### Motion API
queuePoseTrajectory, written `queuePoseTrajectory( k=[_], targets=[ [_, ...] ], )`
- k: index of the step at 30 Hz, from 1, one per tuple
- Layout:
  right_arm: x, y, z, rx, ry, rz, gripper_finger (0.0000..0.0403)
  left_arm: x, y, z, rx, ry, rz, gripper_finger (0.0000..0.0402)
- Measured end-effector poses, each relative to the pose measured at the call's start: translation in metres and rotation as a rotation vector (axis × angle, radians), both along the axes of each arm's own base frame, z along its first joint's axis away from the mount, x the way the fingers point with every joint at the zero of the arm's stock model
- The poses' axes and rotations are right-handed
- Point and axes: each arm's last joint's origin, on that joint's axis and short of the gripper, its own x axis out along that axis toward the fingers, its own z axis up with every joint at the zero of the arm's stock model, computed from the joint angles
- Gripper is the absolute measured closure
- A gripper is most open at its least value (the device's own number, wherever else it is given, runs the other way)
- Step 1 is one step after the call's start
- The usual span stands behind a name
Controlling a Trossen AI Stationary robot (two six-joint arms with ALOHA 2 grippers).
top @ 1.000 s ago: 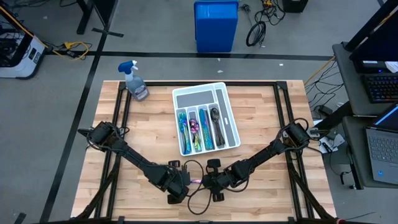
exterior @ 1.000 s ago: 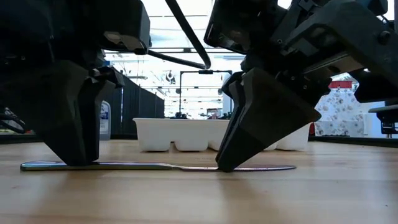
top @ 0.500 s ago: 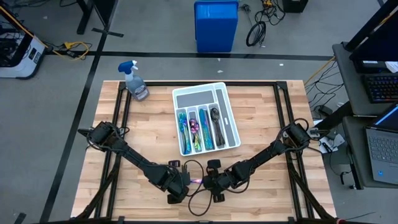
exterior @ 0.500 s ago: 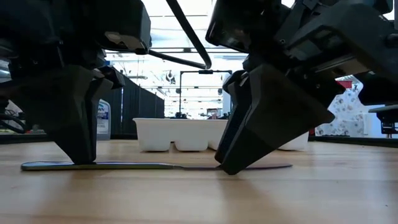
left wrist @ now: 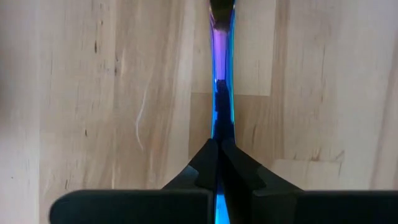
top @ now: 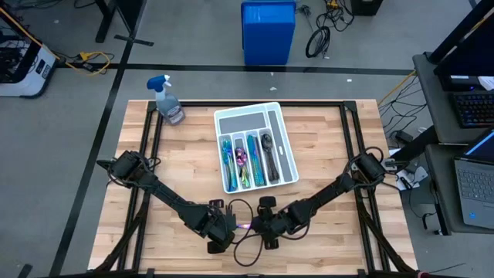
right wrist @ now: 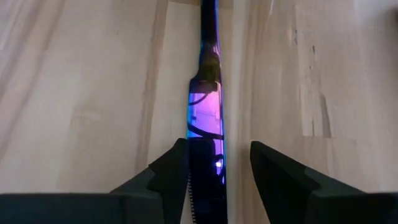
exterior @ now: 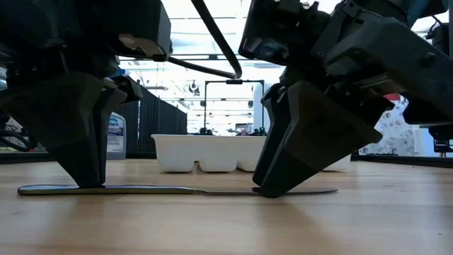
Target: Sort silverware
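Note:
An iridescent blue-purple knife (exterior: 177,189) lies flat on the wooden table near its front edge, between my two grippers. My left gripper (left wrist: 219,146) is shut on the handle end. My right gripper (right wrist: 217,149) is open and stands astride the blade (right wrist: 206,118), fingers slanting down to the table. In the high view the knife (top: 245,225) shows as a purple glint between the two arms' ends. The rest of the silverware (top: 245,160) lies in the white tray (top: 218,123) at the table's middle. My left gripper pinches the knife's slim handle (left wrist: 221,121) between its two fingers, on its two long edges. The fingers come steeply from above and point along the handle. The knife lies flat on the table (exterior: 42,189). My right gripper's finger (right wrist: 177,165) stands close beside the blade; I cannot tell whether it touches.
A spray bottle (top: 167,100) stands at the table's far left corner. A blue bin (top: 268,31) is on the floor beyond the far edge. The tray's wide far compartment (top: 239,121) holds nothing. Bare wood lies left and right of the arms.
My right gripper has opened and let go of the knife's blade, staying in place. My left gripper has shut on the handle. The knife still lies flat on the table.

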Motion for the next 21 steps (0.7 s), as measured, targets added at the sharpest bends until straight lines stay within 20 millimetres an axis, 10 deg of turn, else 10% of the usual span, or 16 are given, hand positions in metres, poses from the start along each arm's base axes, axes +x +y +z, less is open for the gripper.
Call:
queuePoseTrajectory(
  k=[21],
  targets=[
    [-0.002,-0.002,-0.001,0.025,0.039,-0.017,0.0348,0.009,-0.005,0.017,0.027,-0.026,-0.029,0.0401]
  ],
)
